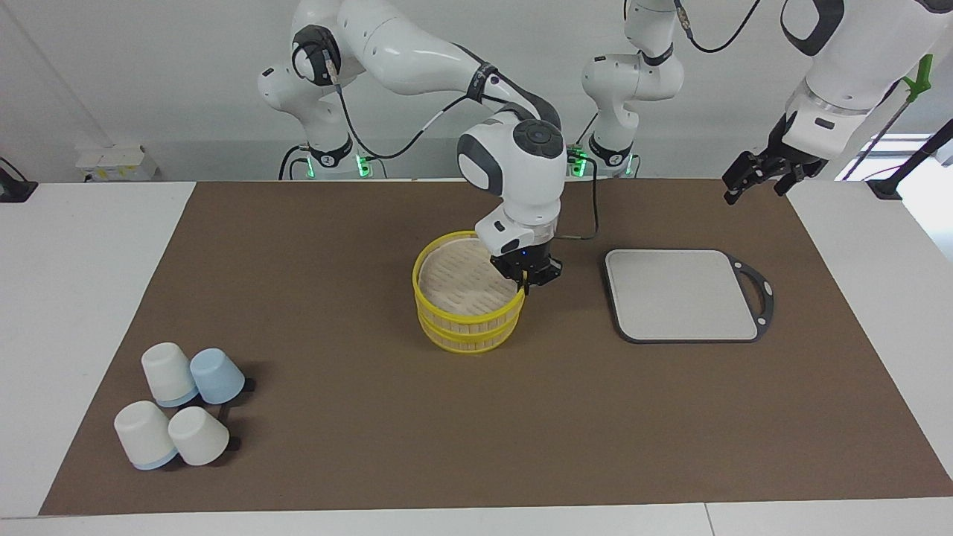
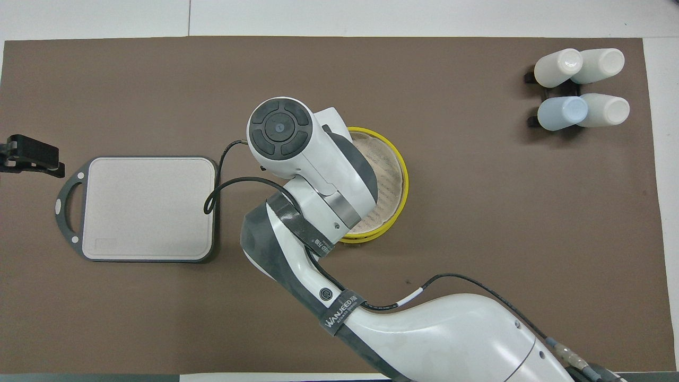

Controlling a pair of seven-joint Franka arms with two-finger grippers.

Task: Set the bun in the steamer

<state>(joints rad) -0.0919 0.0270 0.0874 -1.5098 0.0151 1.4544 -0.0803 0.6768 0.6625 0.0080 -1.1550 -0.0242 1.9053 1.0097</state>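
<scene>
The steamer point(image 1: 454, 309) stands at the middle of the brown mat, two yellow-rimmed tiers with a beige slatted floor; it also shows in the overhead view point(image 2: 395, 175), partly covered by the arm. My right gripper point(image 1: 530, 281) points down at the steamer's rim on the side toward the left arm's end, just over the rim. In the overhead view the right arm's wrist hides this gripper. The bun shows in neither view. My left gripper point(image 1: 753, 184) waits open in the air over the mat's edge at the left arm's end, also seen in the overhead view point(image 2: 31, 155).
A grey square board point(image 1: 681, 294) with a dark handle lies beside the steamer toward the left arm's end. Several upturned white and pale blue cups point(image 1: 182, 406) sit at the right arm's end, farther from the robots.
</scene>
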